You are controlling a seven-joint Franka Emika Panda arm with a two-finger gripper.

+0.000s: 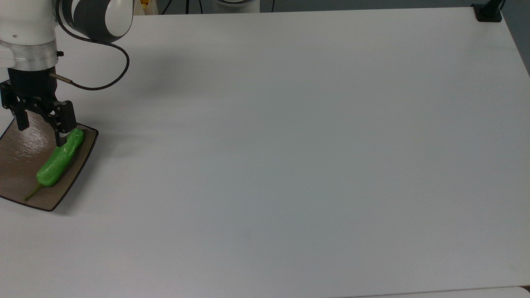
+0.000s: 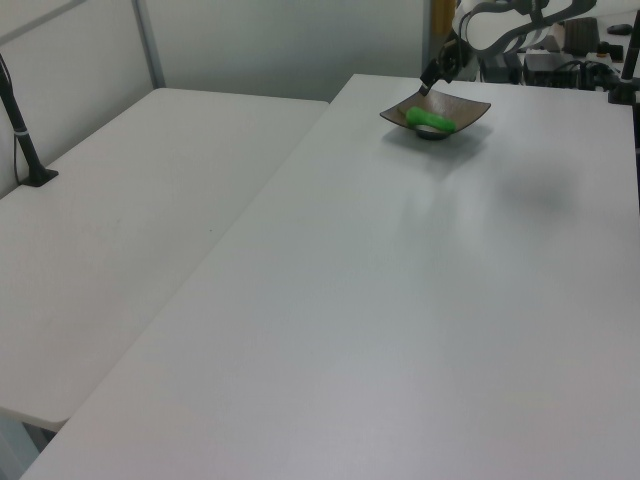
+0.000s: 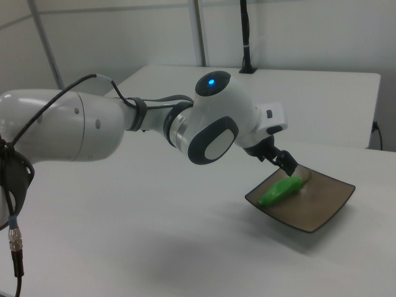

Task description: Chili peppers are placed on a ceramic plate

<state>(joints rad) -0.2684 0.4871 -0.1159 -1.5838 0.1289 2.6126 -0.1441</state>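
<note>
Spreading wide and white: table [image 1: 290, 145], bare across most of the top view. Sitting at 9 o'clock in the top view, at 1 o'clock in the left view: plate [image 1: 20, 165], square, glossy brown, dark-rimmed, probably heavy and breakable. Hanging just above the plate's 12 o'clock edge in the top view: gripper [image 1: 40, 124], jaws spread apart, holding nothing, both fingers clear above the pepper. Lying inside the plate along its 3 o'clock side, pointing from 1 o'clock to 7 o'clock: pepper [image 1: 60, 159], bright green, stem trailing at the 7 o'clock end. Likely handling light, fairly firm, skin shiny and so slippery; best pinching across the thick middle, never the thin stem. Looking finished as a placement.
</note>
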